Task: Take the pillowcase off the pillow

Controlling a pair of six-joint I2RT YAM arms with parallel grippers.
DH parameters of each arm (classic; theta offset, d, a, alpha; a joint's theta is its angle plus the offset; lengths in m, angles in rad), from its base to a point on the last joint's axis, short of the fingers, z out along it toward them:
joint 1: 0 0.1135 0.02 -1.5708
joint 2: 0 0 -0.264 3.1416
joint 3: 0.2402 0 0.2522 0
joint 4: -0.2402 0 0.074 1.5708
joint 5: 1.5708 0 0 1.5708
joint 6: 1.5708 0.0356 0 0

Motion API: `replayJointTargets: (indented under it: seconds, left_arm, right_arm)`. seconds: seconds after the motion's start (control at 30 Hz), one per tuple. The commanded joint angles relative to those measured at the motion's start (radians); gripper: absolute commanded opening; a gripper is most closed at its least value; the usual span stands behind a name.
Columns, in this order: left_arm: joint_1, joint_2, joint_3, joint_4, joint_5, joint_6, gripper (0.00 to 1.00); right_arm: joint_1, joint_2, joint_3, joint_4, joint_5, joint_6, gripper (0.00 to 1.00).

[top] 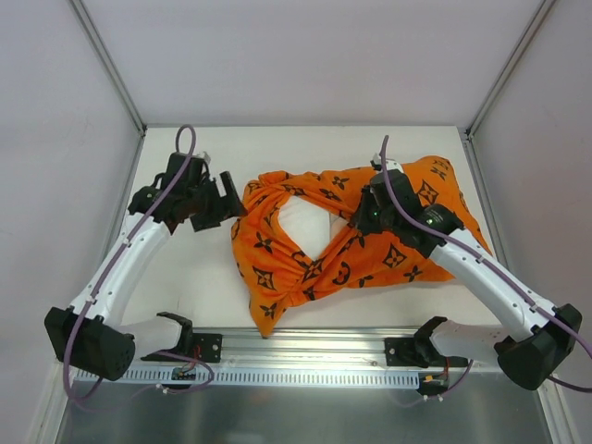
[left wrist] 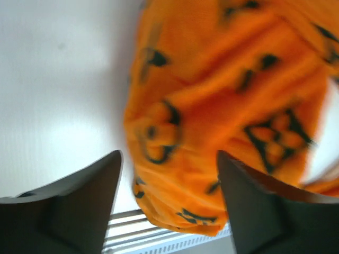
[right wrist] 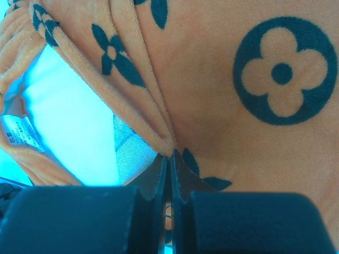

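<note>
The orange pillowcase with dark motifs lies bunched on the table, mid-right. The white pillow shows through a diamond-shaped opening in its middle. My right gripper sits on the cloth at the opening's right edge. In the right wrist view it is shut on a fold of the pillowcase, with the white pillow to the left. My left gripper is open just left of the pillowcase's left edge. In the blurred left wrist view it is empty, with the orange cloth ahead.
A metal rail runs along the table's near edge and also shows in the left wrist view. White enclosure walls stand at the left, back and right. A small sewn label hangs at the pillowcase opening.
</note>
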Motion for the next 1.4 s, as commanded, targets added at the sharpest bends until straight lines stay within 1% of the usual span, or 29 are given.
replayJointTargets:
  seconds: [0.0, 0.03, 0.07, 0.1, 0.13, 0.2, 0.23, 0.33, 0.4, 0.43, 0.5, 0.53, 0.57, 0.63, 0.67, 0.7, 0.77, 0.8, 0.83, 0.9, 1.03, 1.07, 1.1, 1.17, 1.27, 1.33, 1.37]
  left_arm:
    - [-0.175, -0.027, 0.163, -0.019, -0.084, -0.063, 0.82]
    - [-0.243, -0.017, 0.186, -0.032, -0.125, -0.083, 0.83]
    - [-0.279, -0.004, 0.219, -0.036, -0.152, -0.095, 0.84]
    - [-0.311, 0.028, 0.230, -0.039, -0.188, -0.115, 0.89]
    - [-0.342, 0.048, 0.239, -0.046, -0.218, -0.126, 0.90]
    - [-0.417, 0.115, 0.251, -0.054, -0.248, -0.151, 0.95]
    - [-0.437, 0.138, 0.254, -0.056, -0.259, -0.161, 0.96]
    - [-0.485, 0.219, 0.259, -0.065, -0.310, -0.186, 0.96]
    - [-0.489, 0.264, 0.240, -0.069, -0.354, -0.194, 0.93]
    - [-0.488, 0.275, 0.233, -0.072, -0.368, -0.194, 0.90]
    - [-0.486, 0.296, 0.201, -0.082, -0.379, -0.191, 0.65]
    - [-0.486, 0.296, 0.191, -0.086, -0.377, -0.189, 0.52]
    - [-0.486, 0.290, 0.161, -0.092, -0.380, -0.191, 0.30]
    - [-0.477, 0.237, 0.115, -0.099, -0.382, -0.198, 0.19]
    - [-0.468, 0.208, 0.058, -0.099, -0.377, -0.200, 0.15]
    - [-0.457, 0.147, 0.034, -0.099, -0.370, -0.201, 0.10]
    - [-0.416, 0.085, -0.055, -0.097, -0.353, -0.200, 0.01]
    - [-0.399, 0.030, -0.081, -0.099, -0.347, -0.200, 0.00]
    - [-0.379, 0.007, -0.109, -0.094, -0.336, -0.200, 0.00]
    - [-0.303, -0.044, -0.189, -0.083, -0.279, -0.200, 0.00]
    - [-0.184, -0.078, -0.313, -0.017, -0.197, -0.204, 0.00]
    - [-0.158, -0.078, -0.362, 0.024, -0.175, -0.203, 0.00]
    - [-0.120, -0.069, -0.382, 0.044, -0.126, -0.201, 0.00]
    - [-0.112, -0.037, -0.413, 0.085, -0.106, -0.203, 0.00]
    - [-0.114, 0.009, -0.405, 0.116, -0.046, -0.203, 0.00]
    - [-0.118, 0.020, -0.389, 0.142, -0.011, -0.200, 0.00]
    - [-0.121, 0.022, -0.379, 0.148, -0.006, -0.194, 0.00]
  right_arm:
    - [0.004, 0.008, 0.026, 0.020, 0.003, 0.017, 0.01]
    - [0.006, 0.016, 0.027, 0.025, 0.000, 0.018, 0.01]
    - [0.007, 0.017, 0.029, 0.028, -0.003, 0.020, 0.01]
    - [0.010, 0.022, 0.032, 0.032, -0.008, 0.021, 0.01]
    - [0.016, 0.025, 0.033, 0.032, -0.008, 0.024, 0.01]
    - [0.024, 0.033, 0.040, 0.029, -0.005, 0.024, 0.01]
    - [0.030, 0.034, 0.041, 0.028, -0.004, 0.021, 0.01]
    - [0.033, 0.036, 0.044, 0.023, 0.001, 0.021, 0.01]
    - [0.033, 0.030, 0.044, 0.017, 0.009, 0.020, 0.01]
    - [0.033, 0.027, 0.046, 0.014, 0.010, 0.020, 0.01]
    - [0.033, 0.018, 0.049, 0.005, 0.027, 0.012, 0.01]
    - [0.032, 0.016, 0.052, 0.000, 0.035, 0.006, 0.01]
    - [0.032, 0.013, 0.056, -0.011, 0.049, 0.000, 0.01]
    - [0.020, 0.014, 0.093, -0.069, 0.125, -0.018, 0.01]
    - [0.009, 0.019, 0.110, -0.096, 0.150, -0.025, 0.01]
    - [-0.003, 0.020, 0.124, -0.142, 0.188, -0.037, 0.01]
    - [-0.063, 0.005, 0.129, -0.147, 0.187, -0.048, 0.01]
    - [-0.088, -0.002, 0.127, -0.147, 0.175, -0.048, 0.01]
    - [-0.127, -0.007, 0.126, -0.149, 0.167, -0.046, 0.01]
    - [-0.160, -0.015, 0.119, -0.149, 0.159, -0.045, 0.01]
    - [-0.236, -0.021, 0.092, -0.144, 0.127, -0.038, 0.01]
    - [-0.249, -0.029, 0.071, -0.137, 0.113, -0.038, 0.01]
    - [-0.264, -0.030, 0.058, -0.133, 0.093, -0.040, 0.01]
    - [-0.266, -0.035, 0.041, -0.129, 0.069, -0.046, 0.01]
    - [-0.261, -0.050, 0.018, -0.109, 0.005, -0.054, 0.01]
    - [-0.211, -0.088, -0.003, -0.074, 0.001, -0.060, 0.01]
    - [-0.180, -0.101, -0.003, -0.046, 0.004, -0.067, 0.05]
